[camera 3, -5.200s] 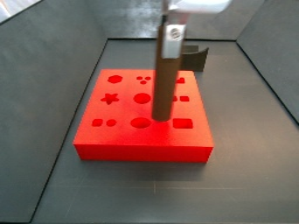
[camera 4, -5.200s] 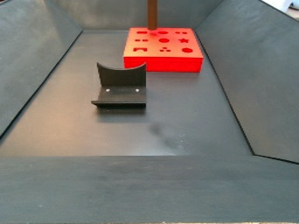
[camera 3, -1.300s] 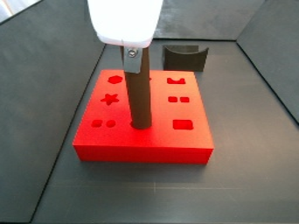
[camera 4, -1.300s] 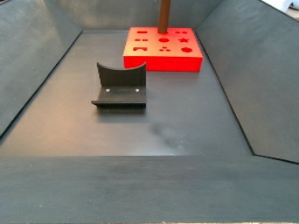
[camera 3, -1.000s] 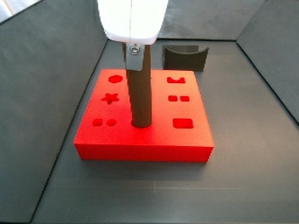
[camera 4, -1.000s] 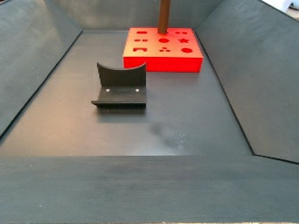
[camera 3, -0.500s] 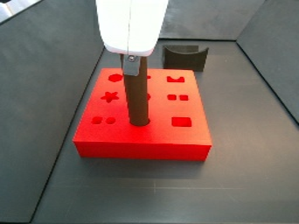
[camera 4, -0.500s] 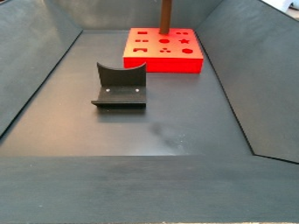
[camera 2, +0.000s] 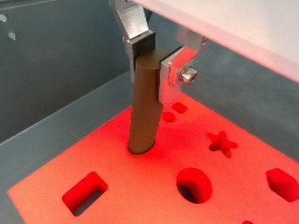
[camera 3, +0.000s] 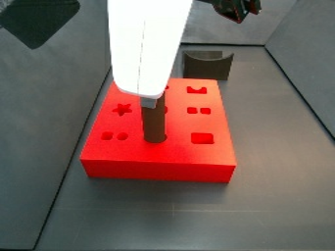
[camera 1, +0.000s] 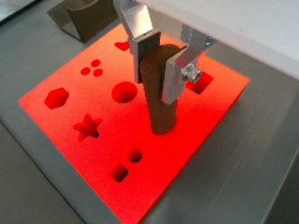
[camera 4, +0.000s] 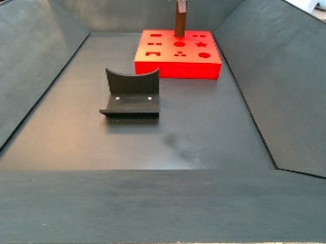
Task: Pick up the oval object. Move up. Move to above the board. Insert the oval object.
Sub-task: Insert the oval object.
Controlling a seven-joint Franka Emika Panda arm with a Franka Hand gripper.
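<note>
The oval object [camera 1: 162, 109], a slim brown peg, stands upright with its lower end in a hole near the middle of the red board [camera 1: 193, 140]. My gripper [camera 1: 160, 80] is shut on the peg's top, one silver finger on each side. The same grip shows in the wrist view from lower down: gripper [camera 2: 155, 68], peg [camera 2: 143, 114], board [camera 2: 140, 188]. In a side view the white gripper body [camera 3: 141, 49] hangs low over the board [camera 3: 222, 123], and only a short length of peg [camera 3: 153, 123] shows. From farther off, the peg [camera 4: 182, 21] rises from the board [camera 4: 178, 69].
The dark fixture [camera 3: 207, 64] stands on the floor behind the board; in a side view the fixture [camera 4: 130, 92] sits mid-floor, well apart from it. Grey sloping bin walls [camera 4: 38, 86] enclose the floor. Other cut-outs, a star [camera 1: 87, 129] among them, surround the peg.
The gripper has come down with the peg. The peg stands deeper in its hole, and less of it shows above the board than a second ago.
</note>
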